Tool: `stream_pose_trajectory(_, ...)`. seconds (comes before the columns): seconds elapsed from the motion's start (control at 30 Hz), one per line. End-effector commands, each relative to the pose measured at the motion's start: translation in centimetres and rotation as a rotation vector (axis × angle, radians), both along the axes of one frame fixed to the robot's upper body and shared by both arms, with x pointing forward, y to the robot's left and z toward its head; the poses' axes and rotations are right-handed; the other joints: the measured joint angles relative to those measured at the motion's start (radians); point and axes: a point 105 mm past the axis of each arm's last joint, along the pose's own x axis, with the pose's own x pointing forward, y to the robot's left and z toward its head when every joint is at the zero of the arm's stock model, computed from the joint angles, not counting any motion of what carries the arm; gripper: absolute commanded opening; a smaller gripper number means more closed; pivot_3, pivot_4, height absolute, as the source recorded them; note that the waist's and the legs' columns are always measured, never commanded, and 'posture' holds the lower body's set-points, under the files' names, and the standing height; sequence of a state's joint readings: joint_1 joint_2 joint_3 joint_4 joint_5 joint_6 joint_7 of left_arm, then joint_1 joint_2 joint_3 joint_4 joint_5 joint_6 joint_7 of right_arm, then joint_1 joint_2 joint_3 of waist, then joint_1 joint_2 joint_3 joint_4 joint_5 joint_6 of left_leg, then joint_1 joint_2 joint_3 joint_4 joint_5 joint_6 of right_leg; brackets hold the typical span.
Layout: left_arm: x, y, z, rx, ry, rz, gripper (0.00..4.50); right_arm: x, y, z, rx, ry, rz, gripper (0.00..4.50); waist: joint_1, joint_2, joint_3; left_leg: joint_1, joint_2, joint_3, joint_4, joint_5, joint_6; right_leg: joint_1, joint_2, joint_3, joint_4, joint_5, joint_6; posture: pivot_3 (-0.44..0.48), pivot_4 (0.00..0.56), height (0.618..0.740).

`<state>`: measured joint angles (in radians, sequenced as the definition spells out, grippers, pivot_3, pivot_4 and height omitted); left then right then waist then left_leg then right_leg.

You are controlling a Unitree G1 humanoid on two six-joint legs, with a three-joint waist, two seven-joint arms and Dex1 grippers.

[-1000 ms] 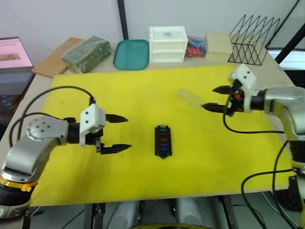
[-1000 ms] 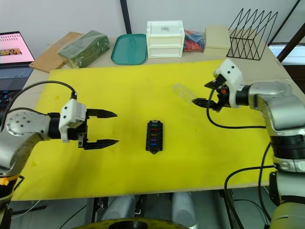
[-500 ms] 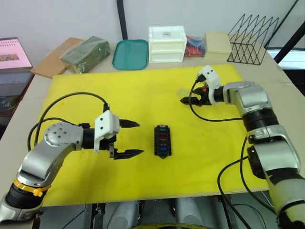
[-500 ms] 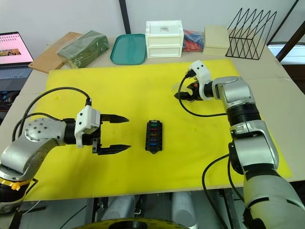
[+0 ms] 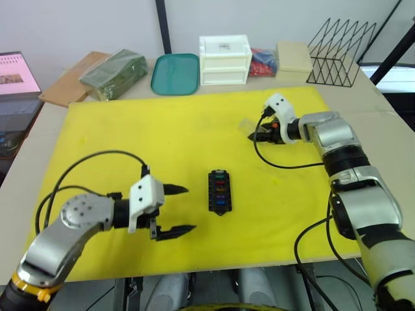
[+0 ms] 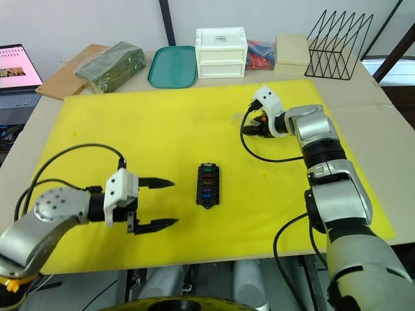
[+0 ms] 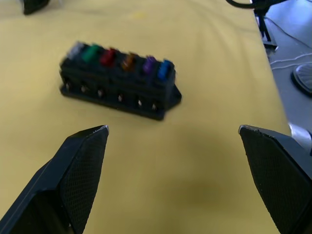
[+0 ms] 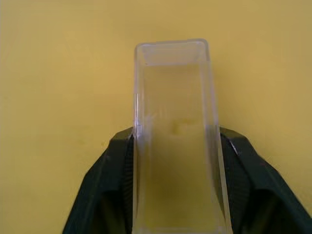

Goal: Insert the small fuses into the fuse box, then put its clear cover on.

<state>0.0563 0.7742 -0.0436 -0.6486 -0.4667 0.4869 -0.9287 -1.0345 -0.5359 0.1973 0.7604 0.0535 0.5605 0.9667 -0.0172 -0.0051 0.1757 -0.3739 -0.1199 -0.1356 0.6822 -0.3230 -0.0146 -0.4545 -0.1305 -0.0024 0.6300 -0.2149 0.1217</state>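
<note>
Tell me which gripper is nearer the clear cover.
Right. The right gripper has its fingers on both sides of the clear cover, gripping it. The left gripper hangs open near the fuse box, far across the yellow mat.

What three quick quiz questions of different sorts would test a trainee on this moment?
1. True or false: every slot of the fuse box already holds a fuse.
2. Which tool has the cover between its fingers? A. left B. right C. neither
3. Fill in: the left tool is ____, with nothing between its fingers.

Key
1. True: the left wrist view shows six fuses seated in a row.
2. B: the right tool grips the cover's long sides, over the yellow mat.
3. Open: it sits to the left of the fuse box, apart from it.
</note>
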Motion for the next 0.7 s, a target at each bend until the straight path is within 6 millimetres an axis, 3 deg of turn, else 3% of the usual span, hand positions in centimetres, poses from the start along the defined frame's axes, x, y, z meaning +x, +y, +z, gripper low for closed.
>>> stream_pose_trajectory(0.03, -0.3, -0.9, -0.3, -0.017, -0.046, 0.076, 4.5, 0.0, 0.8, 2.8, 0.042, -0.109, 0.031, 1.88, 0.002, 0.0, 0.0, 0.0, 0.0, 0.0, 0.0, 0.0, 0.0, 0.0, 0.0, 0.0, 0.0, 0.0, 0.0, 0.0, 0.15, 0.74)
stream_pose_trajectory(0.2, -0.6, -2.2, -1.8, -0.042, -0.035, 0.18, 4.5, -1.1, 1.4, 4.2, 0.085, -0.129, 0.033, 1.88, 0.006, 0.0, 0.0, 0.0, 0.0, 0.0, 0.0, 0.0, 0.0, 0.0, 0.0, 0.0, 0.0, 0.0, 0.0, 0.0, 0.15, 0.74)
stream_pose_trajectory(0.33, -0.7, -4.4, -2.7, -0.107, 0.006, 0.276, 4.5, -2.5, 2.4, 5.3, 0.105, -0.132, 0.054, 1.88, 0.007, 0.001, 0.0, 0.0, 0.0, 0.0, 0.0, 0.0, 0.0, 0.0, 0.0, 0.0, 0.0, 0.0, 0.0, 0.0, 0.15, 0.74)
stream_pose_trajectory(0.7, 0.9, -8.0, -4.5, -0.115, 0.011, 0.434, 4.5, -4.4, 4.7, 8.5, 0.165, -0.175, 0.074, 1.88, 0.01, 0.001, 0.0, 0.0, 0.0, 0.0, 0.0, 0.0, 0.0, 0.001, -0.001, 0.0, 0.0, 0.0, 0.0, 0.0, 0.15, 0.74)
